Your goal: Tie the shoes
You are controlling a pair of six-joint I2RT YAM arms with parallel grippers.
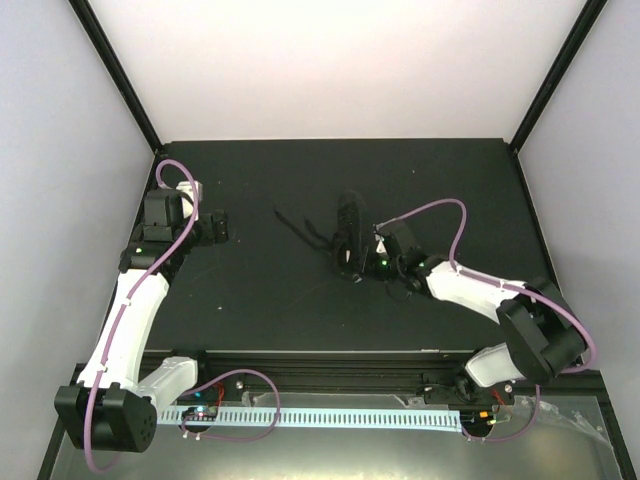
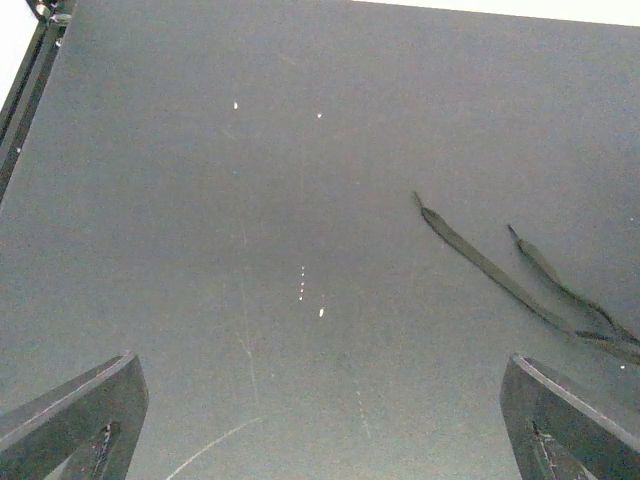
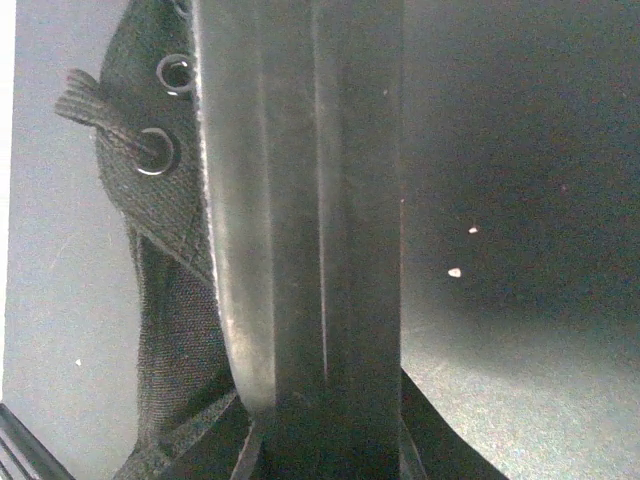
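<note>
Top view: even diffuse light from above, white enclosure walls [image 1: 330, 60] near blown out, matte black tabletop [image 1: 260, 300] reads dark, so the small black low shoe [image 1: 350, 235] barely separates from it. Left wrist: thin black laces [image 2: 490, 265] sharp, left gripper [image 2: 320, 365] fingers [image 2: 75, 420] soft in the 2 lower corners. Right wrist: dim, shoe's sole [image 3: 320, 200] out of focus mid-frame, pale glare down its left edge, upper right of frame darkest.
</note>
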